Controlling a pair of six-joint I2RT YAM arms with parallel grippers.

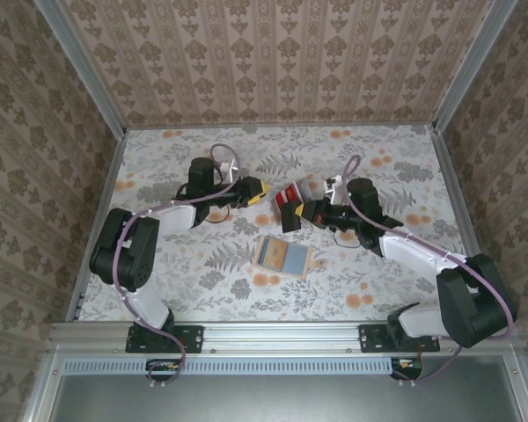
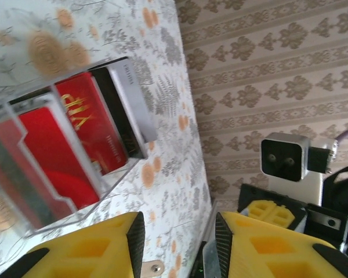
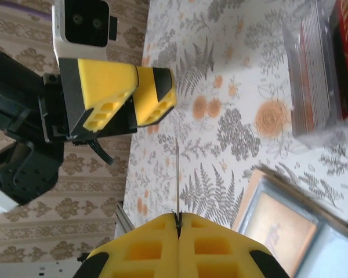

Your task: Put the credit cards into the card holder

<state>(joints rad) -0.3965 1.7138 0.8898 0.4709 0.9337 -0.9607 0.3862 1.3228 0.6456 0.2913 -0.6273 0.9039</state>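
Right hand (image 3: 178, 216) pinches card (image 3: 177, 174); left hand (image 2: 180, 233) parted.

Pairs of machinery, singles of nearly everything else.
Two arms, the left arm (image 1: 128, 246) and the right arm (image 1: 422, 251), with two grippers between them, the left gripper (image 2: 177, 231) and the right gripper (image 3: 178, 217). One wallet (image 1: 282, 255). One clear rack (image 2: 58, 202) of red cards (image 2: 87, 133): two faces are plain, the rest too stacked to number. One more card (image 3: 177, 168) by itself.
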